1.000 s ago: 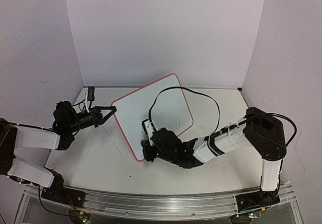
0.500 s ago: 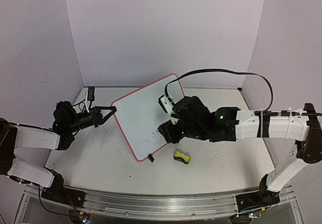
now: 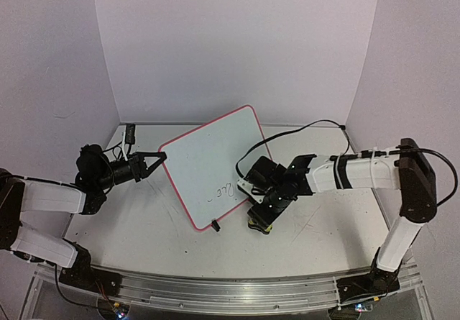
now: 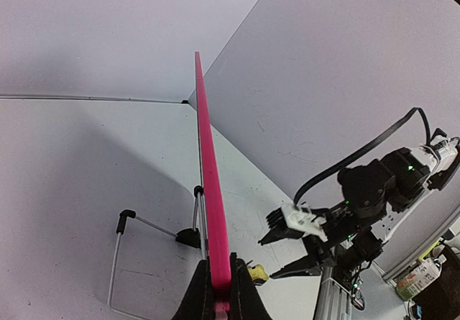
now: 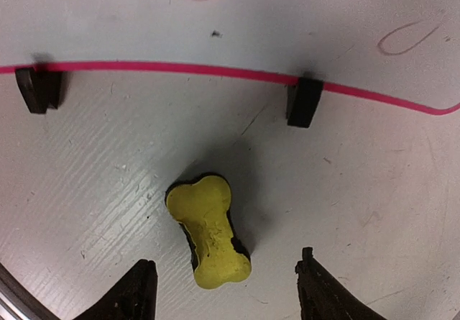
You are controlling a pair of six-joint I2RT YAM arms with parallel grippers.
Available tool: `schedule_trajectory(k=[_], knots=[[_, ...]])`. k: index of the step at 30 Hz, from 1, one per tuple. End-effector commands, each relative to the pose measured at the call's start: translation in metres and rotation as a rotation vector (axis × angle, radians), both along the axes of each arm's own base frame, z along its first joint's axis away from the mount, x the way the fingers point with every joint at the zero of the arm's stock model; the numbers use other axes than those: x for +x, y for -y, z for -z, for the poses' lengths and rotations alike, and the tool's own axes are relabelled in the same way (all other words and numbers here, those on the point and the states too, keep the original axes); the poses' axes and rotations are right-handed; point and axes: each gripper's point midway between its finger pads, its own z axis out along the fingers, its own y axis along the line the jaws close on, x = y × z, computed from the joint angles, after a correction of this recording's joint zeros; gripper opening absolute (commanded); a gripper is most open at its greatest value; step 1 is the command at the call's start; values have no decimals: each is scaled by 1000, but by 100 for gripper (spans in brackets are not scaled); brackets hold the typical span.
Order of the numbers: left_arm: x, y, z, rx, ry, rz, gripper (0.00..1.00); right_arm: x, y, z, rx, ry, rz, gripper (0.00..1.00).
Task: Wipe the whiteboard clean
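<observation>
**Whiteboard** (image 3: 215, 165): stands propped on the counter (image 3: 136, 223), centre-left in the top view, with its written face turned toward the right arm. The red-pink frame is visible in the top view except at the lower right corner, which the right arm hides. It rests on two black feet (image 5: 303, 102) at the lower edge. A thin wire prop (image 4: 122, 262) shows behind it in the left wrist view. Marker marks (image 3: 226, 190) sit on the face near the lower edge; they are small and not legible.

**Left pincer** (image 3: 159, 157): clamped tight on the board's left frame edge. The left wrist view shows both fingers pressed against the pink rim, one on each side. The arm reaches in low from the left.

**Right pincer** (image 5: 226, 291): jaws wide, holding nothing. It points down at the counter just in front of the board's lower edge.

**Eraser** (image 5: 208, 230): yellow and bone-shaped with a dark underside, lying flat on the counter. It lies just ahead of the gap between the two fingertips and touches neither. It is near one of the feet but apart from it, and apart from the frame.

**Cable** (image 3: 302, 129): a black loop rises from the right arm near the wrist and arches over the counter behind the arm.

**Counter surface**: white, scuffed and scratched around the eraser
</observation>
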Motion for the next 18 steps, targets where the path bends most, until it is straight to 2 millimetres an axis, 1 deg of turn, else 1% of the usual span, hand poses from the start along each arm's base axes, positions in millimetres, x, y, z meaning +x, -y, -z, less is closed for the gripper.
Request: schedule_trajectory(k=[1,6,12,18], knots=[[-18,14,-6,13,46,112,0,-10,0,15,-27,-93,-60,66],[-18,14,-6,14,46,113,0,-9,0,26,-46,-114,-67,66],[-18,14,-6,15,47,113,0,-6,6,41,-79,-137,-65,65],[-18,15,-4,16,43,115,0,1,8,47,-85,-127,-73,62]])
